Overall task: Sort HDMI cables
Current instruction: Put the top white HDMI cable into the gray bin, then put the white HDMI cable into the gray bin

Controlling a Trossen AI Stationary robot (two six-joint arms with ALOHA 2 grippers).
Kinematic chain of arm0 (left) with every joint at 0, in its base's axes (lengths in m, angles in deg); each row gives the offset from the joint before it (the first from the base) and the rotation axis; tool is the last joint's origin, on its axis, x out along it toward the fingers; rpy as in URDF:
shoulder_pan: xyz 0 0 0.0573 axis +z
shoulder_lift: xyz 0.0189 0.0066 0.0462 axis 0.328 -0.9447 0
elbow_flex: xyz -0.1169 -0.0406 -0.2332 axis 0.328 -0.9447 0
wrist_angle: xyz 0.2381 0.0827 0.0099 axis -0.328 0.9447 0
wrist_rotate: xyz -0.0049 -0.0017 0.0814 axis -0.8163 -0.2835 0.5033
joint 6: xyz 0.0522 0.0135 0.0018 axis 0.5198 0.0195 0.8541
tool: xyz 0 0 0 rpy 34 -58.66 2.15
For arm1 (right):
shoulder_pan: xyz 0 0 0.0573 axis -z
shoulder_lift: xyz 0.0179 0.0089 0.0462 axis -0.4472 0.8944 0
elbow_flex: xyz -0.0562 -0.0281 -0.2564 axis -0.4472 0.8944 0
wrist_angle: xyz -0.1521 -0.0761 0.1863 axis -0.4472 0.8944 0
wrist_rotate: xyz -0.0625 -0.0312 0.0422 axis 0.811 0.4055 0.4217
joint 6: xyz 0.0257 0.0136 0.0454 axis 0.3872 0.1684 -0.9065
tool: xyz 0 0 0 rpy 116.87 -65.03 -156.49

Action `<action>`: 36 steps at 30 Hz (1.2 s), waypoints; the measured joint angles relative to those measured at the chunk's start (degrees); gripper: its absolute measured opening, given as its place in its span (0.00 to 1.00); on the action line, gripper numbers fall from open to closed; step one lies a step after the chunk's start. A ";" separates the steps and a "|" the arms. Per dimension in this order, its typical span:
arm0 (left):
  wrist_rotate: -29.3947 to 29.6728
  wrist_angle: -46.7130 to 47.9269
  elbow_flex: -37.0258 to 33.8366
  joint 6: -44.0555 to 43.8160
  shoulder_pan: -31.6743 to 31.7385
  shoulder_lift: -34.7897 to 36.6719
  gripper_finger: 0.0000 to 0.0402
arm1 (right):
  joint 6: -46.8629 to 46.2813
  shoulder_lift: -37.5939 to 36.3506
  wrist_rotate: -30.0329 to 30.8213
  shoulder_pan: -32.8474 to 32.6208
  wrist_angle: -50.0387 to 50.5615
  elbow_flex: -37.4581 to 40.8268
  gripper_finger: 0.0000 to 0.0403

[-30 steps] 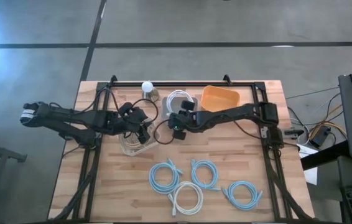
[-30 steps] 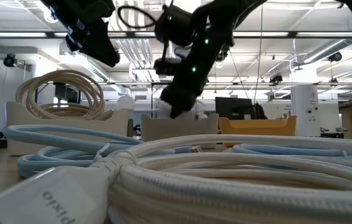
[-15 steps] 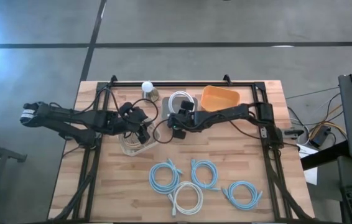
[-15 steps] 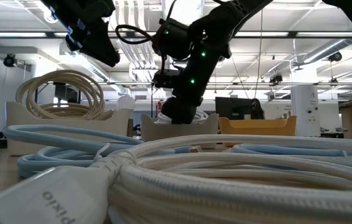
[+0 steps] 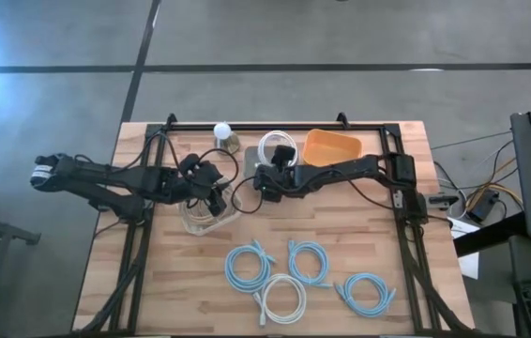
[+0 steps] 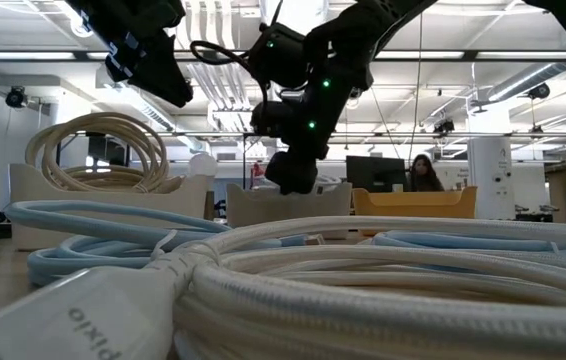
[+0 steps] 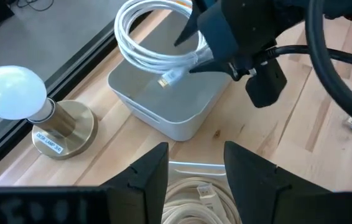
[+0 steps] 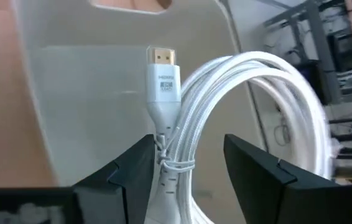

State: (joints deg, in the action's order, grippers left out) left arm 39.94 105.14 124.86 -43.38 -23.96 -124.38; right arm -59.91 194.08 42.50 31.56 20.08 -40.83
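My right gripper [image 5: 264, 178] is part open around a white HDMI cable coil [image 5: 273, 147] over the grey bin [image 5: 250, 161] at the far middle of the table; it also shows in the left wrist view [image 7: 238, 46]. My left gripper [image 5: 217, 199] is open and empty just above a beige coil [image 7: 194, 193] that lies in the clear bin [image 5: 193, 222]. Three light blue coils [image 5: 247, 266] and one white coil [image 5: 280, 299] lie flat on the table near its front edge. My right gripper has the white coil loose between its two fingers at the tied spot below a plug's neck [image 8: 163, 155]. The plug [image 8: 162, 65] sticks out past the fingers. The coil [image 7: 154, 37] stands tilted over the grey bin; whether its lower edge touches the bin, I cannot tell.
An orange bin [image 5: 331, 147] stands right of the grey bin. A lamp with a white bulb [image 5: 221, 132] stands at the far edge, left of the grey bin. A black frame [image 5: 275, 123] runs around the table. A person [image 6: 425, 172] shows far behind the table.
My right gripper has gone a little toward the table's far edge, over the grey bin, and has turned at the wrist, carrying the white coil with it.
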 joint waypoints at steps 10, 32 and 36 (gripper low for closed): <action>-0.01 0.02 0.00 0.01 -0.01 0.00 0.40 | 0.35 -0.55 -3.76 -0.61 0.02 0.00 0.48; -0.01 0.02 0.00 0.01 0.00 0.00 0.40 | -9.13 -9.91 -48.93 -16.14 15.32 0.00 0.48; -0.01 0.00 0.00 0.02 -0.01 0.00 0.40 | -13.42 -9.09 -52.27 -18.68 14.24 0.02 0.48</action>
State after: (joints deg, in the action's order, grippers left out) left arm 39.93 105.14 124.86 -43.36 -23.97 -124.38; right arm -73.34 184.98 -9.77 12.88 34.32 -40.81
